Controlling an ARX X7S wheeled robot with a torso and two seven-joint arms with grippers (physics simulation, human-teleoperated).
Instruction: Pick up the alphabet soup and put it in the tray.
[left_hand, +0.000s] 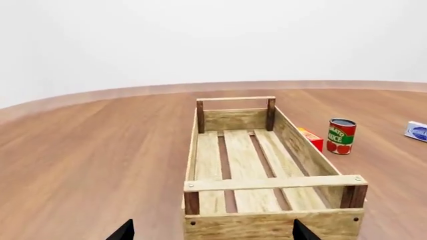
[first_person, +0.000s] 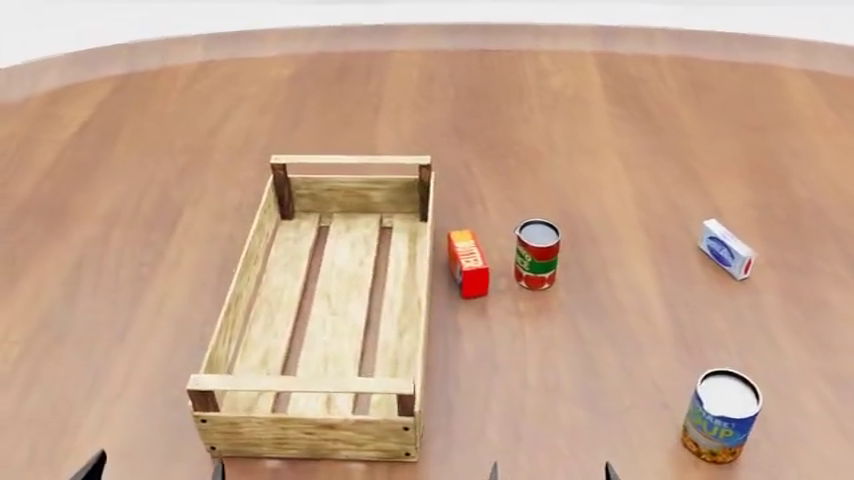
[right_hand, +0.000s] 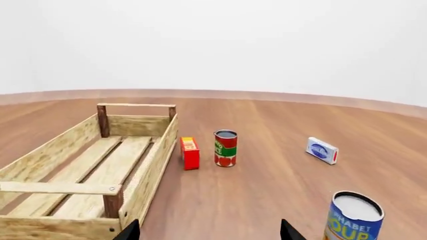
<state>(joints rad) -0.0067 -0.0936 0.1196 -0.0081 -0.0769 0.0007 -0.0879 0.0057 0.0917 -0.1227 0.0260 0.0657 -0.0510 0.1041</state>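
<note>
On table (first_person: 641, 130): brown wood-grain top w/ curved far edge, everything sits on it.
Alphabet soup (first_person: 721, 416): upright can, blue + yellow-orange label, plain pale top; near-right part of head view, well apart from tray, on robot's right side. Also in right wrist view (right_hand: 353, 218), close to cam, label letters partly readable, bottom cut off by frame edge.
Tray (first_person: 262, 262): long light-wood crate, slatted bottom, darker corner posts, lying lengthwise away from robot, left of centre. Nothing inside. Seen in left wrist view (left_hand: 313, 159) straight ahead, near end closest to cam; in right wrist view (right_hand: 157, 161) off to one side.
Red/green can (first_person: 537, 254): upright, right of tray, apart from it; also (left_hand: 341, 136) and (right_hand: 225, 148).
Red box (first_person: 467, 263): small, btwn tray and red/green can, just beside tray's right wall, not clearly touching. Also (right_hand: 190, 153); in left wrist view (left_hand: 311, 138) partly hidden behind tray wall.
White/blue box (first_person: 725, 248): small flat pack, far right, well apart from the cans; (right_hand: 321, 150), (left_hand: 416, 131) cut by frame edge.
Left gripper (left_hand: 209, 231): only two dark fingertips (left_hand: 123, 232) show at frame edge, wide apart, nothing btwn them; sits at tray's near end. Tips also in head view (first_person: 151, 467).
Right gripper (right_hand: 209, 231): two dark tips (right_hand: 291, 231) at frame edge, spread apart, holding nothing; soup can is just beside one tip, not btwn them. Head view (first_person: 550, 470) shows tips near bottom edge, left of soup can.
</note>
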